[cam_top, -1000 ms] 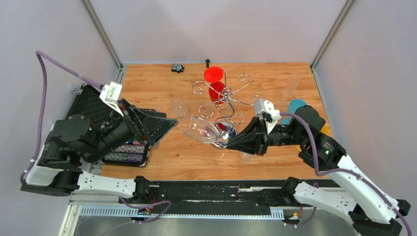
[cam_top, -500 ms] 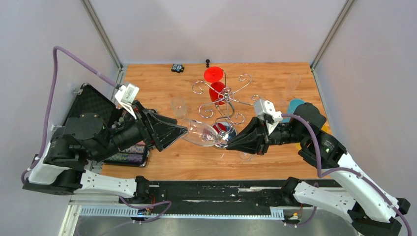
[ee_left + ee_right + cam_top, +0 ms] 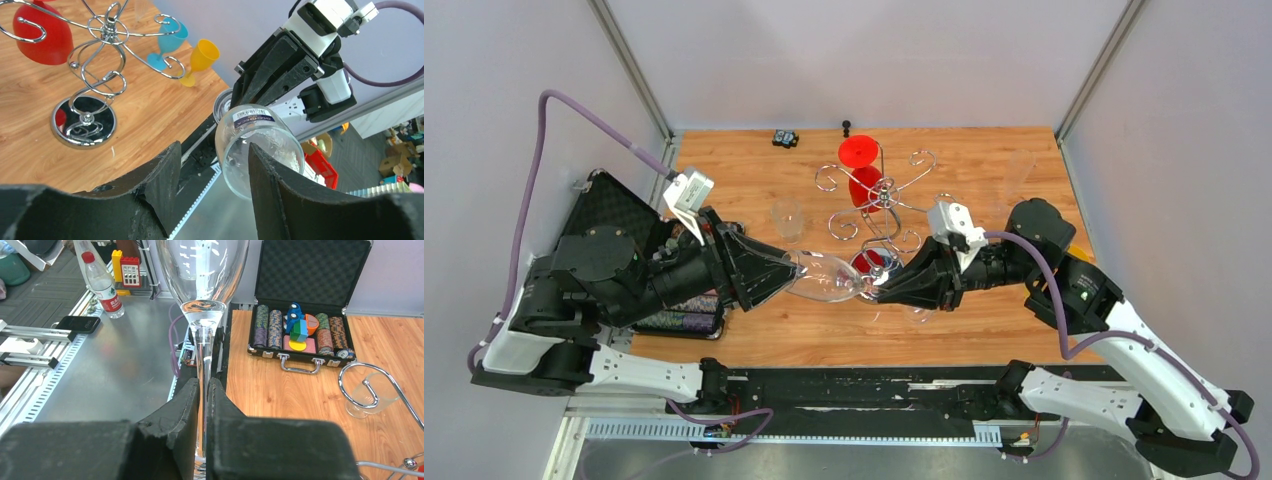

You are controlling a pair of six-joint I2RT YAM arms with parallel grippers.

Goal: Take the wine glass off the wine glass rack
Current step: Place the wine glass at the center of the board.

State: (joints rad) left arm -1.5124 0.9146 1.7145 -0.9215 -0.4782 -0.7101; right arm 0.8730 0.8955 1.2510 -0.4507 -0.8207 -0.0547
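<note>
Now our left gripper [image 3: 790, 272] has swung in from the side, and its spread jaws bracket the bowl of the clear long-stemmed wine glass [image 3: 826, 277]. Our right gripper [image 3: 202, 390] pinches the stem. We judge the glass already free of the shiny chrome wire rack [image 3: 879, 200], held level between the 2 arms near its mirrored base, ready for handover.

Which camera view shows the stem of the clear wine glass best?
The right wrist view: the stem rises plainly from the shut right gripper. The top view shows it tiny; the left wrist view shows mainly the bowl.
</note>
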